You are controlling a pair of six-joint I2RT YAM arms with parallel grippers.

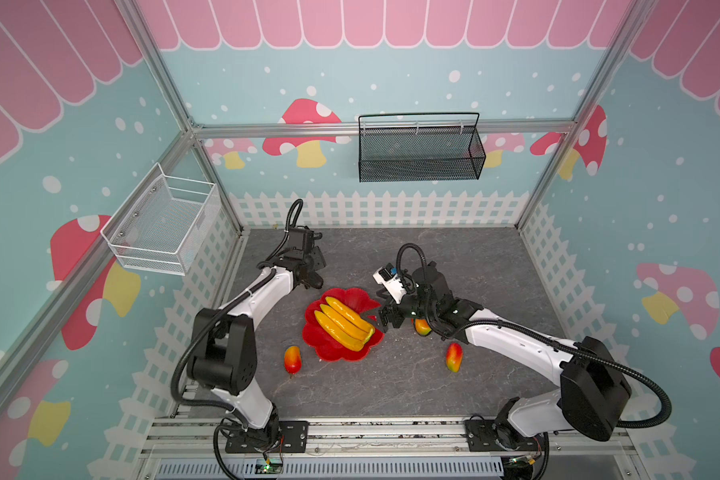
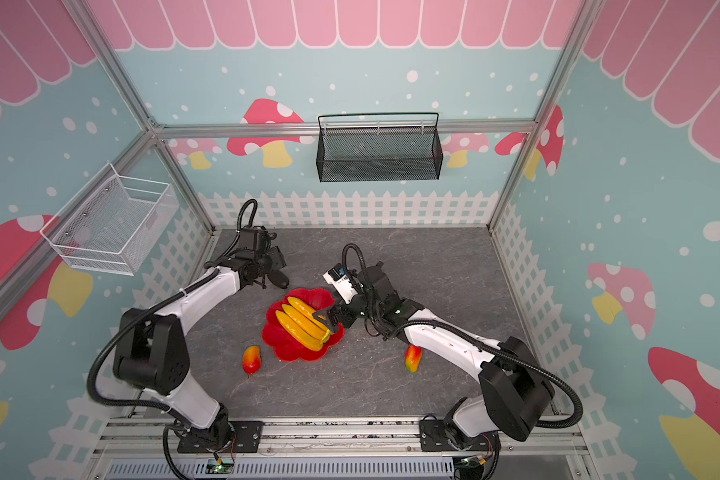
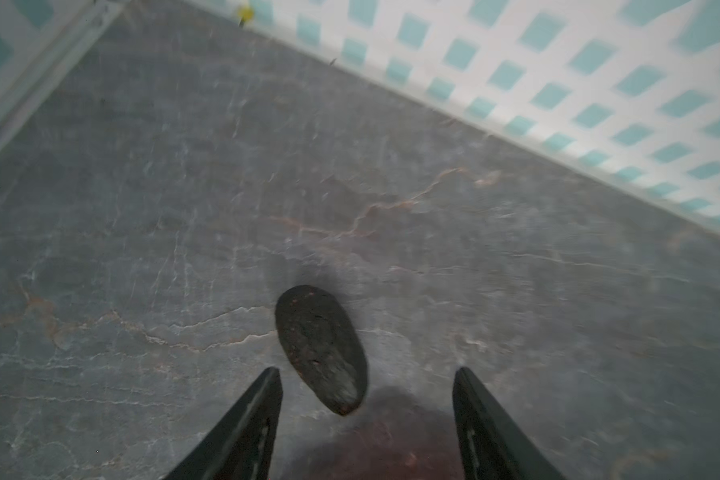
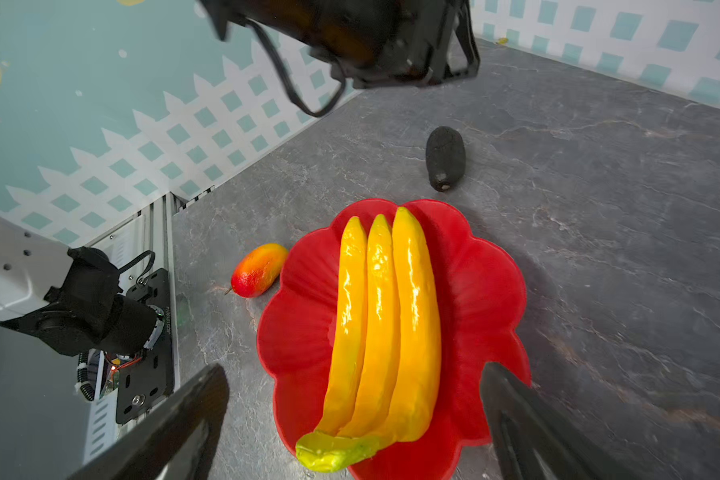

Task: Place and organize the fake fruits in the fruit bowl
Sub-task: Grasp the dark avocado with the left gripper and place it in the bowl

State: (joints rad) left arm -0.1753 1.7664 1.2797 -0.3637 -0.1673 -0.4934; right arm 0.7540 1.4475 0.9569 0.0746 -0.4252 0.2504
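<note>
Bananas (image 4: 383, 332) lie flat in the red bowl (image 4: 483, 291), three side by side, with the green stem end at the bowl rim nearest the right gripper (image 4: 354, 374). The right gripper is spread wide with one finger on each side of that stem end. There are clear gaps, so it grips nothing. The avocado (image 3: 321, 349) is on the table just past the bowl's far rim, apart from it. The left gripper (image 3: 366, 372) hangs over it, partly open and empty. In the blurry left wrist view the avocado lies between the fingertips and a bit ahead of them, closer to one finger, not clamped. One mango (image 1: 292, 359) sits just off the bowl's front-left rim and a second mango (image 1: 454, 356) is well to the bowl's right. A third mango (image 1: 422, 327) is near the bowl's right side, mostly hidden under the right arm.
</note>
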